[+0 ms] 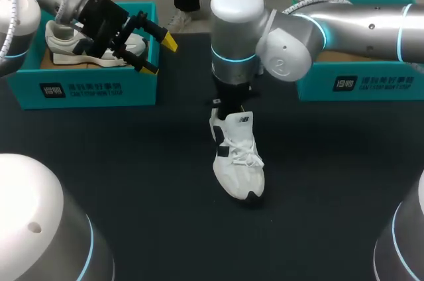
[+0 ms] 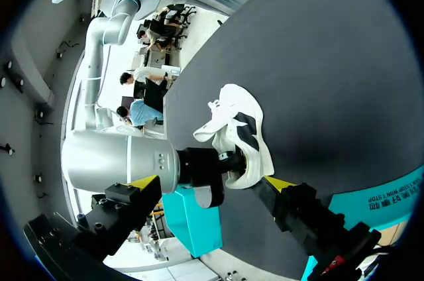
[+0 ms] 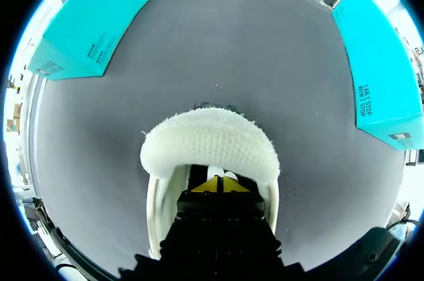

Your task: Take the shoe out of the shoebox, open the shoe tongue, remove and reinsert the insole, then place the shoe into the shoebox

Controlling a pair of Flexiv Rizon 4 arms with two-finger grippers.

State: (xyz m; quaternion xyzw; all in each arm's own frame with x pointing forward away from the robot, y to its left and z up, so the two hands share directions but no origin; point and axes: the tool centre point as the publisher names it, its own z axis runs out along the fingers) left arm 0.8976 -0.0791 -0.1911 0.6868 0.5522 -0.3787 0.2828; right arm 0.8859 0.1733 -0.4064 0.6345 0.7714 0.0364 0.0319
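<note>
Dark counter (image 1: pixel 132 181) carries the left shoebox (image 1: pixel 86 89) and right shoebox (image 1: pixel 371 85) well apart, which we judge leaves working room between them. Right arm (image 1: pixel 291 36) stands over the white shoe (image 1: pixel 240 162), upright mid-counter and outside both boxes. The tongue (image 3: pixel 209 138) is pushed forward, so the right jaws, closed tip to tip, reach inside. We cannot tell whether they pinch the insole. Left jaws gape, empty, above the boxed shoe (image 1: pixel 73 46), probably parked clear.
</note>
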